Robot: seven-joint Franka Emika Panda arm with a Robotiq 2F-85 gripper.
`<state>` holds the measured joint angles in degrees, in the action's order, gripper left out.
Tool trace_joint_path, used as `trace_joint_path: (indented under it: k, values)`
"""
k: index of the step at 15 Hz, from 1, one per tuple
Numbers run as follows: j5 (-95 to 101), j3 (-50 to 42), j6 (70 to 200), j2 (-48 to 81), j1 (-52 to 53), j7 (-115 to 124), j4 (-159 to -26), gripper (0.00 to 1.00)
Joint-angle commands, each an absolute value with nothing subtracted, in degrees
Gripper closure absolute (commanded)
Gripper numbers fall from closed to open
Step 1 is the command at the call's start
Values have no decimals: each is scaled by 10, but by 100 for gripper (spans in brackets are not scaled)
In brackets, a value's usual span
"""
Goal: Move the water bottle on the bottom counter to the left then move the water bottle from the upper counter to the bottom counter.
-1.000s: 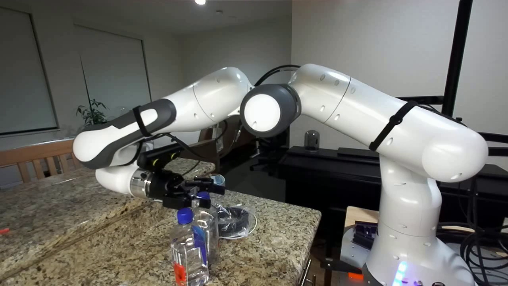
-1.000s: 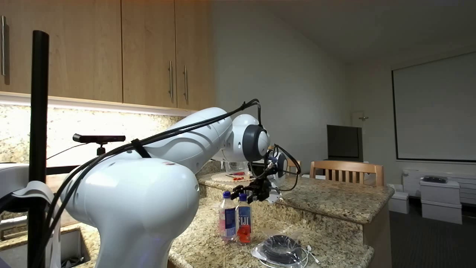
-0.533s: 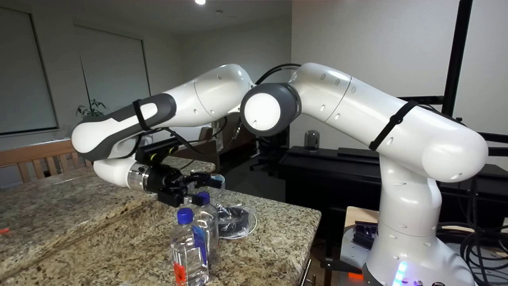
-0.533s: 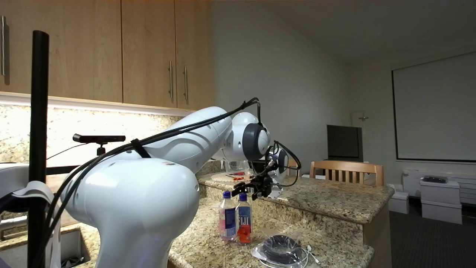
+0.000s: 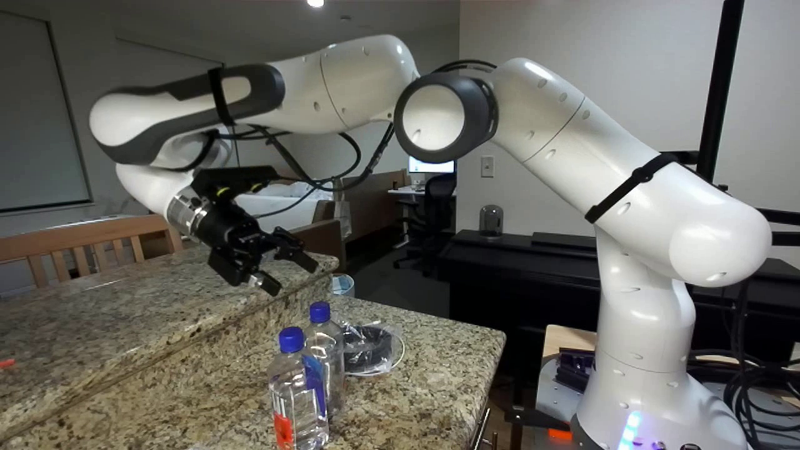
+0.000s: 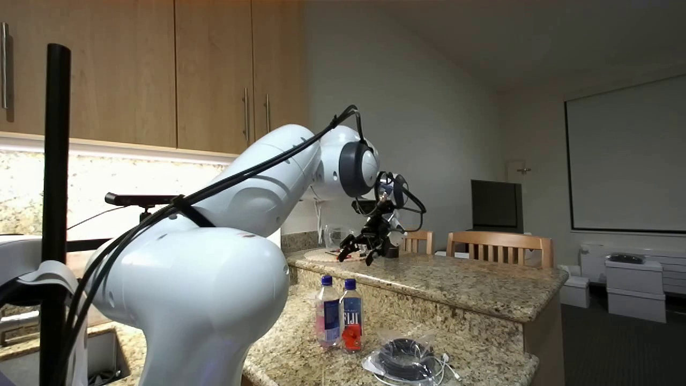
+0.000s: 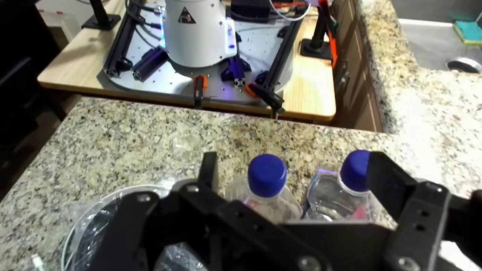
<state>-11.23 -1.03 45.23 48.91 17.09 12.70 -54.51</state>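
Two clear bottles with blue caps stand upright on the bottom counter [image 5: 431,362]. In an exterior view, the bottle with the reddish-orange patch [image 6: 351,316] is right of the bottle with the plain blue label [image 6: 328,313]. In the wrist view, the patch bottle [image 7: 267,177] is nearer the cable bag; the plain-label bottle [image 7: 335,197] is partly behind a finger. From the opposite side, the plain-label bottle [image 5: 297,397] also shows a red patch. My gripper [image 5: 291,275] is open and empty, apart from and above both bottles, near the edge of the upper counter [image 5: 112,325].
A bagged coil of black cable with a white cord [image 6: 404,358] lies beside the bottles. Red items on a round mat [image 6: 321,256] sit at the far end of the upper counter. A wooden chair [image 6: 498,246] stands behind it. A sink [image 7: 433,45] is to one side.
My gripper has risen and drawn back from the bottles toward the upper counter, and now tilts downward. The rest of the arm has lifted too. Both bottles have stayed in place.
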Motion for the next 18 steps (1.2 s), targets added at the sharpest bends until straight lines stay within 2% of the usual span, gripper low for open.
trace_joint_path:
  k: [1, 8, 9, 14, 15, 18]
  values:
    - [-82, -28, 563, 364, 200, 137, -678, 0]
    - [-48, -45, 826, 234, 247, 175, -843, 0]
    - [-34, -5, 866, 218, 221, 197, -866, 0]
    - [17, 23, 1067, 137, 223, 268, -998, 0]
    - [0, 34, 1000, 198, 208, 241, -911, 0]
    - [2, 45, 1009, 193, 204, 244, -918, 0]
